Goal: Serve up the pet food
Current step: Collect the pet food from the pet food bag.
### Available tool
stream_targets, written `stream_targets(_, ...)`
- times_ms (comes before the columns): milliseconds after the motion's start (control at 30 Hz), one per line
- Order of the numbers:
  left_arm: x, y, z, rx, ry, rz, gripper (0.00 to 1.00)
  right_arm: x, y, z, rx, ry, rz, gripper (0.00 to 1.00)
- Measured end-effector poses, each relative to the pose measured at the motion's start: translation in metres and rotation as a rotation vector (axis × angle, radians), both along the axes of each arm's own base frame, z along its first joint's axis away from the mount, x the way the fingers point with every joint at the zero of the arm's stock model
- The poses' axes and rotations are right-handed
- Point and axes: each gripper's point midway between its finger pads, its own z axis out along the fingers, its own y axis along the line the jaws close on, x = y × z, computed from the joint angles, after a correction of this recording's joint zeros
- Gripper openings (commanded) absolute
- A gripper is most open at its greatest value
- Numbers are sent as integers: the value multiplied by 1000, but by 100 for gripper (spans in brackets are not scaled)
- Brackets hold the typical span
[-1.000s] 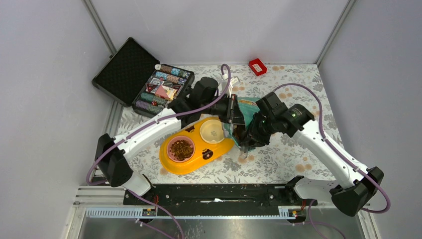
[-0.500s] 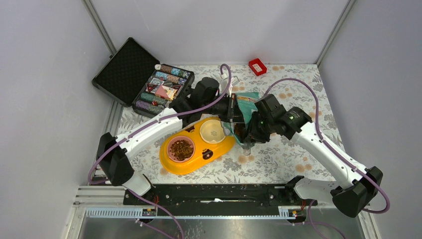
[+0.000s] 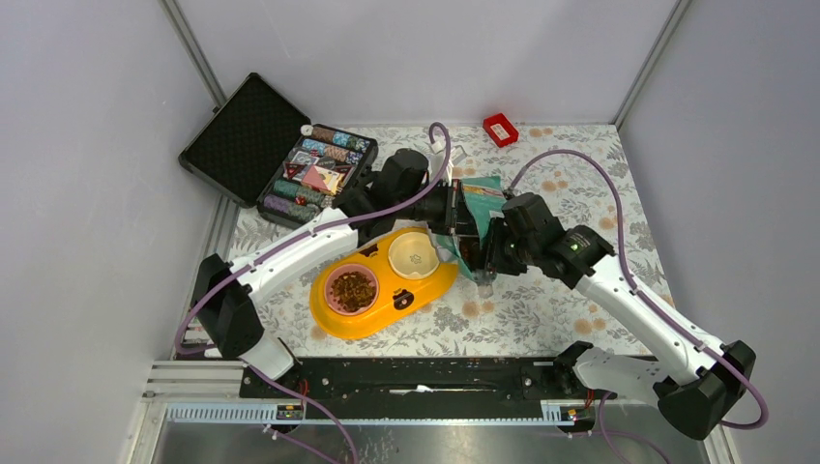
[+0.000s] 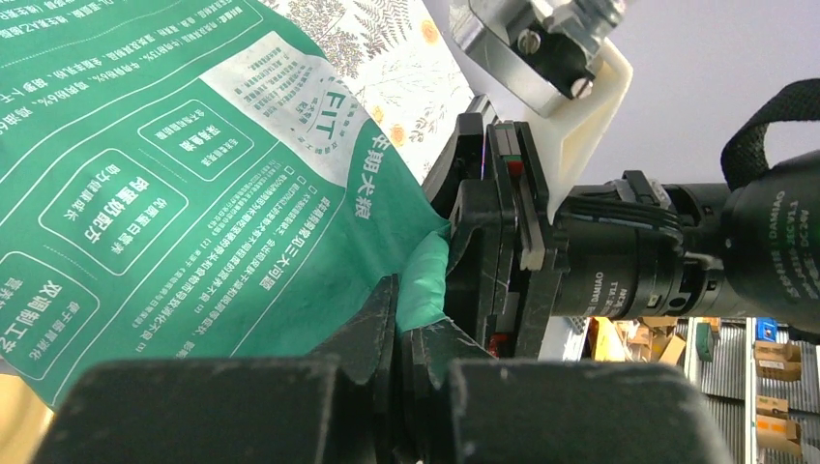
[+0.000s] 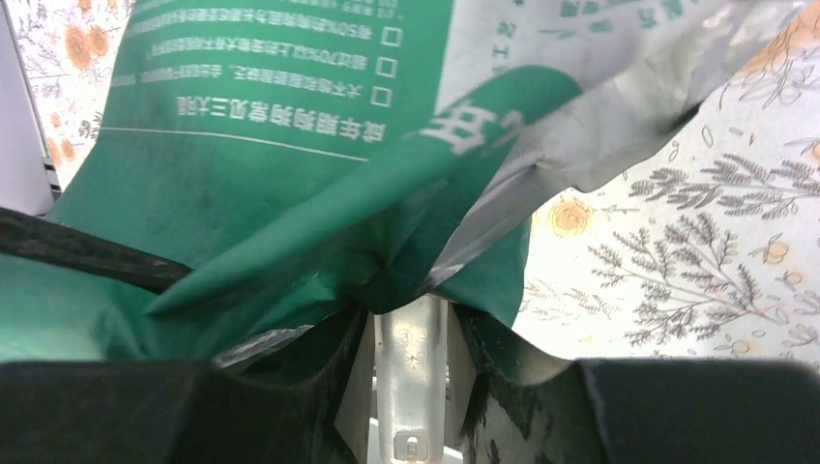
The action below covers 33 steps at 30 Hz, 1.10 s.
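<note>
Right elbow has edged outward, wrist turned. Top view: kibble (image 3: 353, 288) fills pink bowl of yellow feeder (image 3: 430, 283); green pouch (image 3: 483, 196) just beyond it. Left wrist: my left gripper (image 4: 398, 314) is pressed tight on the pouch edge. Right wrist: my right gripper (image 5: 410, 324) pinches a pale plastic strip (image 5: 411, 387) under the pouch fold.

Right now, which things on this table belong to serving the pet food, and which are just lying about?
For the job: green-and-white printed pet food pouch, pinched by the left gripper; white plastic handle, probably a scoop's, in the right gripper; yellow two-bowl plastic feeder; brown kibble pellets in its pink bowl.
Lying about: open black foam-lined case of poker chips; small red box.
</note>
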Motion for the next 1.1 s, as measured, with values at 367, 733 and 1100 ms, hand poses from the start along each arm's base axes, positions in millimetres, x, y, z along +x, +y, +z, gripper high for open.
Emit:
stream_targets(367,8,0,0,4,-16,33,0,16,2,1,-140,-157,94,0)
stream_targets(733,9,-3,12,-14,-27,25,0,6,-10,18,-168,-262,184,0)
stream_targets(1100,13,-3,23,-6,-31,21,0,-15,-21,40,-150,-298,250,0)
